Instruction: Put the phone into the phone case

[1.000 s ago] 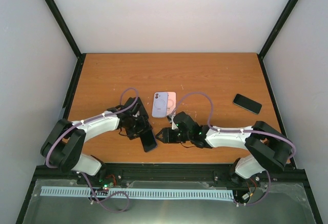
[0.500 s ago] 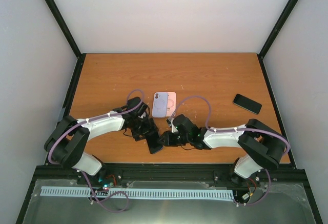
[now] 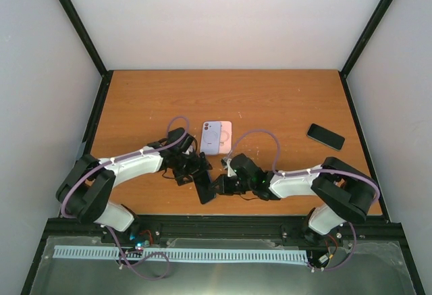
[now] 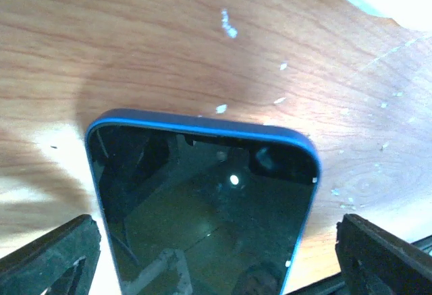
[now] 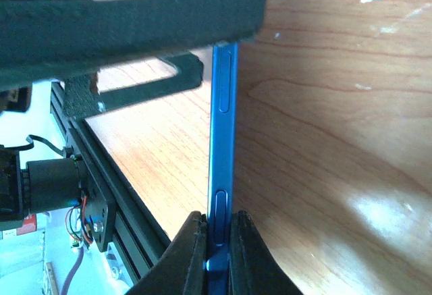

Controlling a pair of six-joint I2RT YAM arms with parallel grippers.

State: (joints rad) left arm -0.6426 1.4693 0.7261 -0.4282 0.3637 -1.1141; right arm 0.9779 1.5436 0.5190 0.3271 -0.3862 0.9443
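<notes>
Any print on the lilac phone case [image 3: 216, 137] is too small to read; only a ring mark shows on its back. The phone [image 3: 204, 189] has a blue rim and a dark screen with nothing legible on it. It sits near the front edge of the worktop [image 3: 270, 99], just short of the case and apart from it.

A second ago the left tool [image 3: 194, 171] held the phone and the right tool [image 3: 217, 185] stood open beside it. Now the right tool's fingers [image 5: 194, 248] are closed tight on the phone's thin edge [image 5: 223, 106]. The left tool's fingers [image 4: 54, 254] have spread wide, clear of both sides of the screen [image 4: 202, 207].

The worktop is orange-brown wood grain with white flecks. A second phone [image 3: 325, 136], black, lies well to the right. Pale walls [image 3: 229, 18] and black frame posts [image 3: 75, 21] enclose it
</notes>
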